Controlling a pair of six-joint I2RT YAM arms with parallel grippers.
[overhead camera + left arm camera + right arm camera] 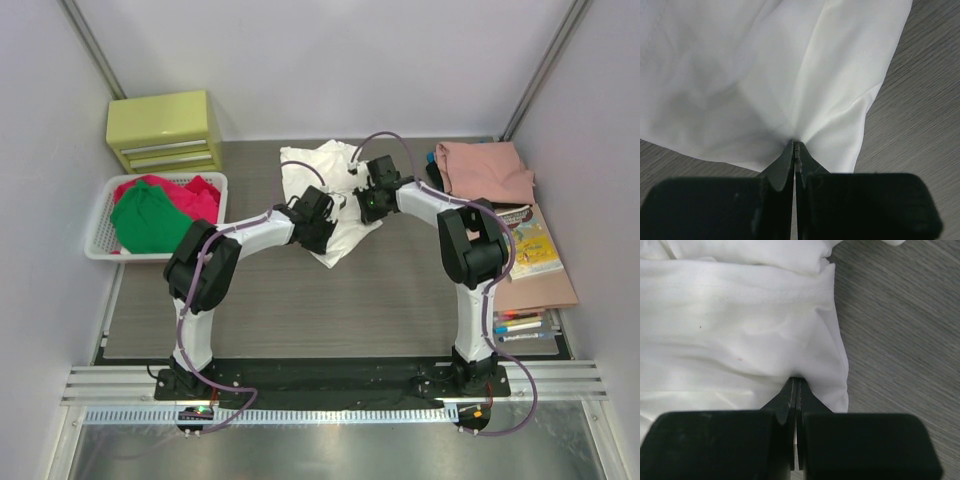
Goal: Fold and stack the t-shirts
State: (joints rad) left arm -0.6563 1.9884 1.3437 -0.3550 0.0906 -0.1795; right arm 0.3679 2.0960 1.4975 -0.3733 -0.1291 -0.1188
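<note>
A: Where does the white t-shirt [322, 168] lie?

B: Crumpled on the bench [300, 310], in the middle towards the far side, between the two arms.

A: Any label or print to read on it?

B: The wrist views show plain white cloth, with a stitched hem in the right one. Nothing there is legible.

A: And the grippers?

B: The left gripper [795, 147] has its fingers pressed together on a fold near the shirt's edge. Cloth fans away from the tips, with bare bench to the side. The right gripper [796, 382] is likewise closed, pinching a pucker of cloth at the shirt's border just beside the bare bench.

A: What else is there?

B: A salmon-pink shirt [487, 170] lies at the far right. A green shirt [148, 218] and a red shirt [190, 192] are heaped in the white basket [98, 238] at the left. A yellow-green drawer unit [165, 130] stands behind the basket. A book [535, 245] with a yellowish cover lies at the right, its lettering too small to read. Markers [520, 325] lie nearer than the book.
</note>
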